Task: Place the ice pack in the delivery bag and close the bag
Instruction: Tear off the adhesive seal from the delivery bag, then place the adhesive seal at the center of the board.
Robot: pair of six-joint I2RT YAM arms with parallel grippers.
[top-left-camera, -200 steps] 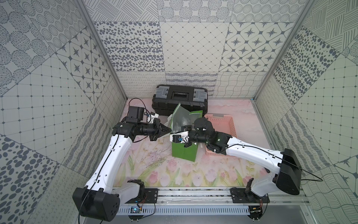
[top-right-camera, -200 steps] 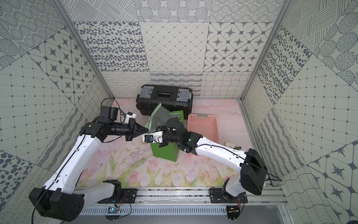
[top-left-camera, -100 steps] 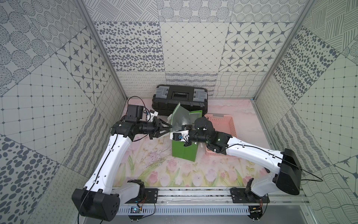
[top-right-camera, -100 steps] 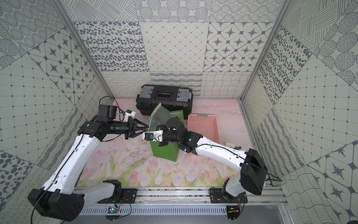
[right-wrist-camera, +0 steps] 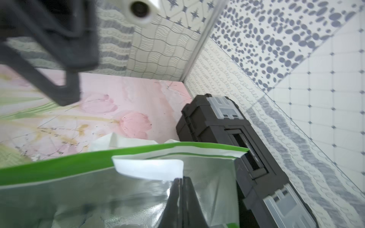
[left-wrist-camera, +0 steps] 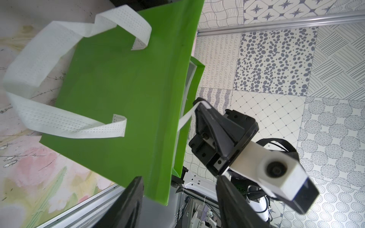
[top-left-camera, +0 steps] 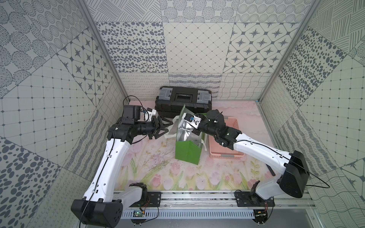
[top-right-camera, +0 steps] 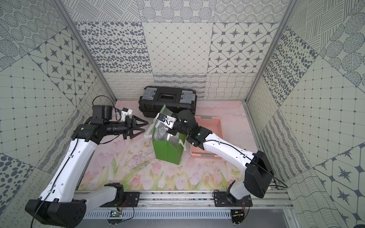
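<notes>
Spreading wide, left jaws, clenched a second ago, hang released just beside the green delivery bag point(top-left-camera: 186, 154); right jaws grip its white strap point(left-wrist-camera: 184, 119), bag standing on the bench point(top-left-camera: 158, 167) between both.

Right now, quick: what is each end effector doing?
Left end effector: open, gripping nothing, beside the green bag.
Right end effector: closed, pinching the bag's white strap.

bright even light, faint shadows, sharp top views, blurred wrist close-ups, sheen inside delivery bag point(right-wrist-camera: 128, 197)
</notes>
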